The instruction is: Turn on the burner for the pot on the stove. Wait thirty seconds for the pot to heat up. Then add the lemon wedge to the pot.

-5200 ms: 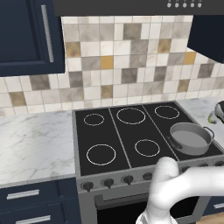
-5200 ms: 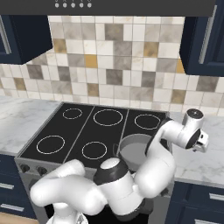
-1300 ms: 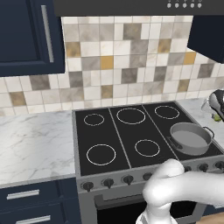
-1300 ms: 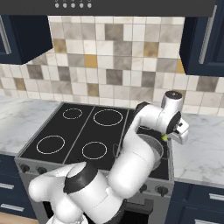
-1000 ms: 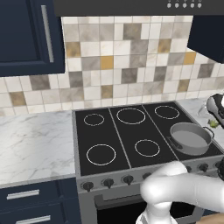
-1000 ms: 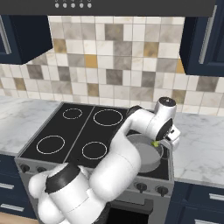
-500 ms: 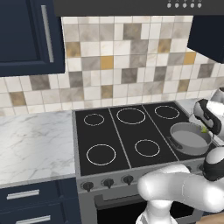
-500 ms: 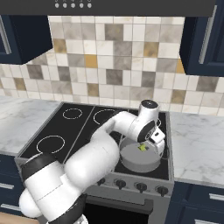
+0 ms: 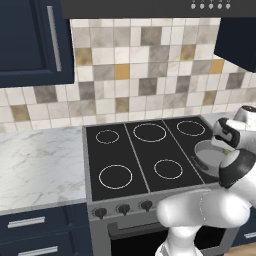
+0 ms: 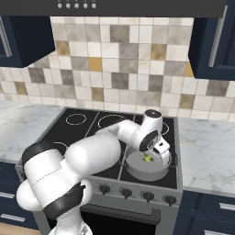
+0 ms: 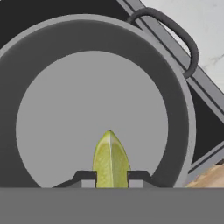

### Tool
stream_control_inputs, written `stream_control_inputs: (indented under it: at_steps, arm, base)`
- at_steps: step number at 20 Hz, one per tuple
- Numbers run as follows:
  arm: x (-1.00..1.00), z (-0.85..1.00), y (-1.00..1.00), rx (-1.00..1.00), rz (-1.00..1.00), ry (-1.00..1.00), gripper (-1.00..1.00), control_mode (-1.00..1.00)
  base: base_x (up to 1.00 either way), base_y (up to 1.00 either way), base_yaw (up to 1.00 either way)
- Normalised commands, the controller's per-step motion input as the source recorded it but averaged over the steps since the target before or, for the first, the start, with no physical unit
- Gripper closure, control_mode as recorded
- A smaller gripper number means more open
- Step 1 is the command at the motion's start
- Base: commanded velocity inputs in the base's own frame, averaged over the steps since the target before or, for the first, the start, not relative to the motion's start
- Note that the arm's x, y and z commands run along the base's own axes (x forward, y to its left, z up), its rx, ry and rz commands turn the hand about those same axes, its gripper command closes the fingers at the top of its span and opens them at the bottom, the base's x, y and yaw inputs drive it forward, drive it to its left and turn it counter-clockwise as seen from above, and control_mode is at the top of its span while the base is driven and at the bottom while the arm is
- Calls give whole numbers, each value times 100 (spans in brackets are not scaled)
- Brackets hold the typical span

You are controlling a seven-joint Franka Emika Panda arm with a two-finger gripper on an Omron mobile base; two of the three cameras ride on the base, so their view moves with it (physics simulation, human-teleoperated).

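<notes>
The gripper [image 11: 111,178] is clamped on the lemon wedge [image 11: 110,158], hanging over the open grey pot [image 10: 137,170]. The pot sits at the front right corner of the black glass stove [image 10: 82,130], above its row of dark knobs [image 10: 136,193]. White marble counters [image 10: 206,150] flank the stove, under a mottled tile backsplash [image 10: 128,69] and navy cabinets [image 9: 30,42].

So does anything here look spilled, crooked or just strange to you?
Nothing stands out. The pot sits upright on the stove, with no spill showing. The pincer holds the lemon wedge over the pot's bare inside, which is part of the job.
</notes>
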Motion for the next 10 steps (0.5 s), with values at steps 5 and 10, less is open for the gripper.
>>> stream_control_inputs:
  at_steps: [5, 10]
  arm:
    - [33, -13, 6, 0, 0, 0, 100, -100]
    - [28, -22, 0, 0, 0, 6, 100, -100]
  base:
    - [0, 0, 0]
    - [0, 0, 0]
